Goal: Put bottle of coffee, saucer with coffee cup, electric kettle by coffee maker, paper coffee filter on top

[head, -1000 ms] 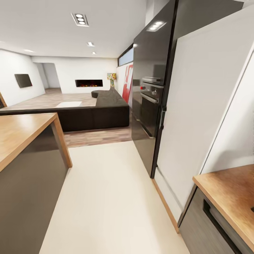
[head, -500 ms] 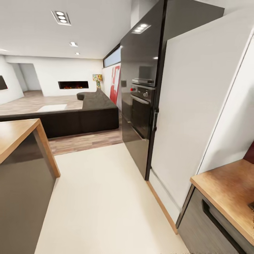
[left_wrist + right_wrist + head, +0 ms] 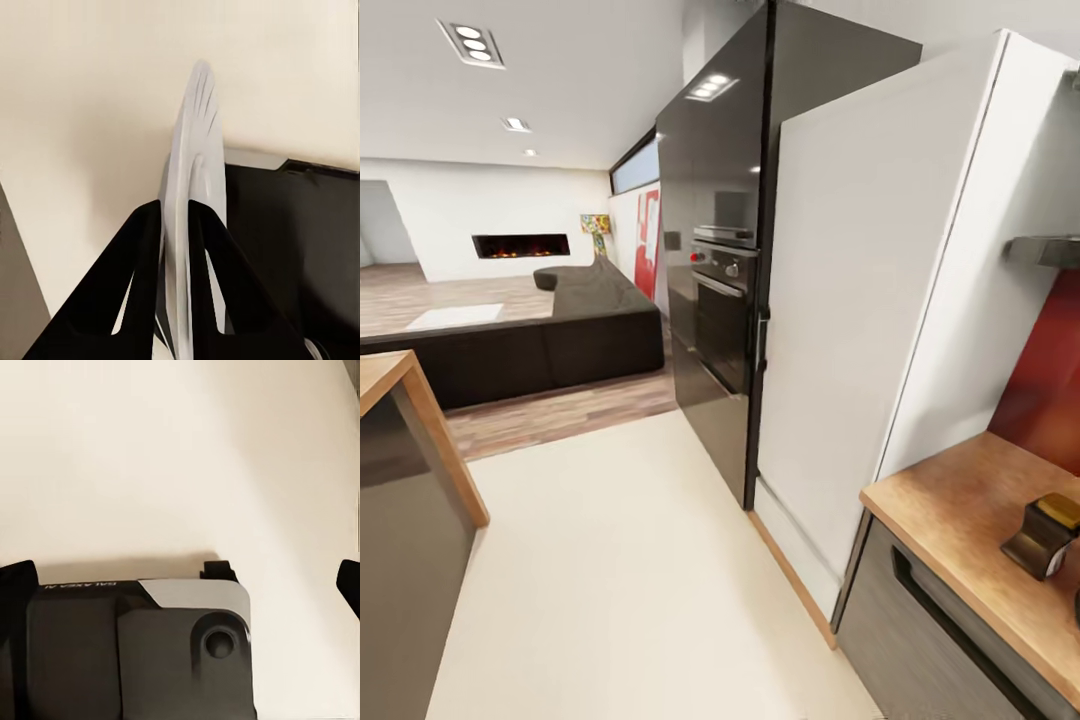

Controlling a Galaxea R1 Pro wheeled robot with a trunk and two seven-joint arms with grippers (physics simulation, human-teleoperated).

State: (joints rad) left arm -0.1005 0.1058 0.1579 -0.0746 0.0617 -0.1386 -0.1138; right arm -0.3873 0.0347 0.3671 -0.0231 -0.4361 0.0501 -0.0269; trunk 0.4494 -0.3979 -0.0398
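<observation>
Now panned right, toward worktop (image 3: 950, 520); left pincer (image 3: 175, 225) clenched on saucer (image 3: 196, 187), right pincer (image 3: 180, 577) released; delivery likely next.

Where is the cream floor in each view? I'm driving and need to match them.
Head view: the floor runs up the middle, between the wooden island and the countertop.
Left wrist view: behind the saucer, held edge-on by the left gripper.
Right wrist view: upper part, above the robot's dark base.
Shared landmark: the floor's plain cream, in all three.
</observation>
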